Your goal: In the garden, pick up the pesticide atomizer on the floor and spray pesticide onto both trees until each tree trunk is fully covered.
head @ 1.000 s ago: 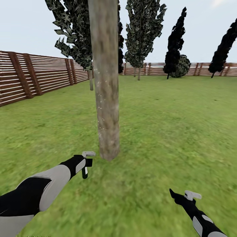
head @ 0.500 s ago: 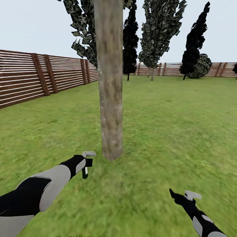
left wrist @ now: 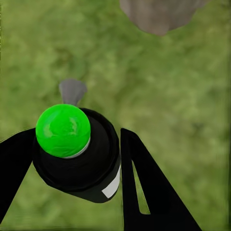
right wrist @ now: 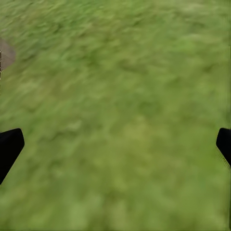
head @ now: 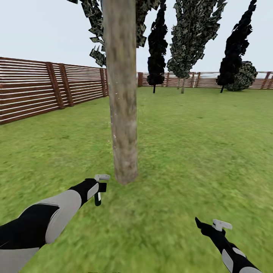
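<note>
Green-capped pesticide atomizer (left wrist: 77, 154) sits clamped between my left fingers (left wrist: 144, 192), tree trunk (head: 122, 94) just beyond them; right fingers (right wrist: 9, 147) spread wide over grass.

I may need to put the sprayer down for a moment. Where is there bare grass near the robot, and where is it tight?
Open grass lies right of the tree trunk, ahead of the open right gripper. More lies between the trunk and the fence. It is tight at the trunk's foot, where the left gripper holds the pesticide atomizer.
</note>
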